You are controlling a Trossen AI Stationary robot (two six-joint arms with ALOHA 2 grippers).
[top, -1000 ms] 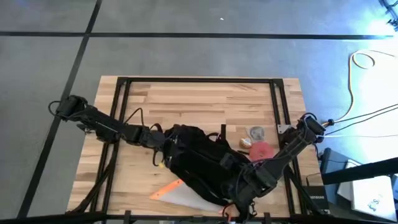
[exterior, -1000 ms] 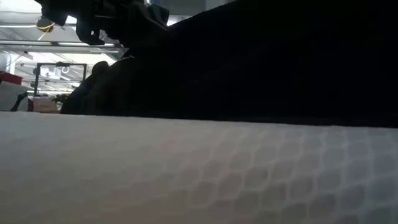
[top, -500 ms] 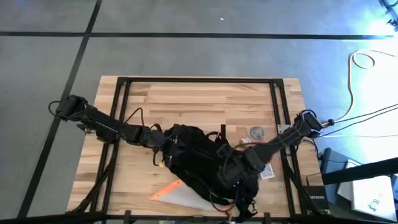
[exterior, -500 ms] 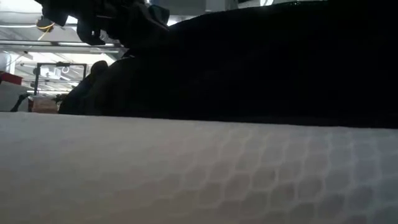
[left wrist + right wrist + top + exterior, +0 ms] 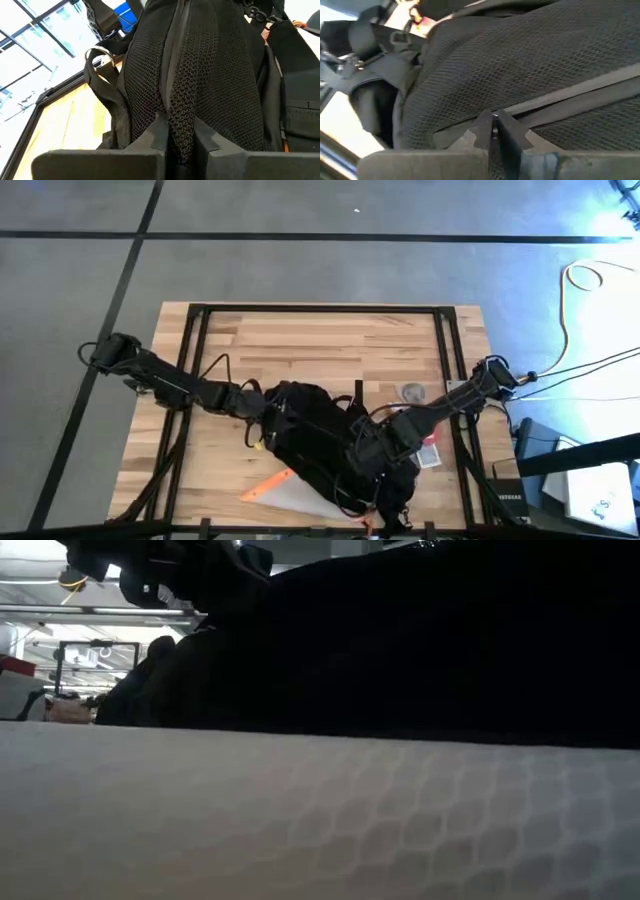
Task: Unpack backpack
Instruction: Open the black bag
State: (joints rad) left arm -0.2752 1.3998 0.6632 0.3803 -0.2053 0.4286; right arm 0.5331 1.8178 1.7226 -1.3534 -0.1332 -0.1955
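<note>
The black backpack (image 5: 318, 442) lies on the wooden table, near the middle of its near half. My left gripper (image 5: 268, 416) is at the backpack's left end, shut on its black mesh (image 5: 200, 75). My right gripper (image 5: 362, 452) is over the backpack's right part, nearly shut at a grey zipper strip (image 5: 580, 92) that crosses the mesh. In the low view the backpack (image 5: 420, 650) is a dark mass behind a white honeycomb surface. My left gripper pinches a raised fold of the mesh (image 5: 179, 131) between its two fingers, coming level from the table's left. The mesh stands up in a ridge from the fingers and looks drawn up there. My right gripper has a small dark tab (image 5: 494, 129) on the zipper strip between its two fingertips, coming slanting from the table's right. The backpack rests on the table under it.
A translucent pouch with orange trim (image 5: 285, 490) lies against the backpack's near left side. A round grey thing (image 5: 411, 392) and a red and white thing (image 5: 430, 452) lie to the right, by my right arm. Black frame rails (image 5: 320, 309) run around the tabletop.
My right gripper has swung from the backpack's near right corner toward the far and left edges, onto the backpack's right part; its arm now covers the red thing. My left gripper and the backpack have stayed in place.
</note>
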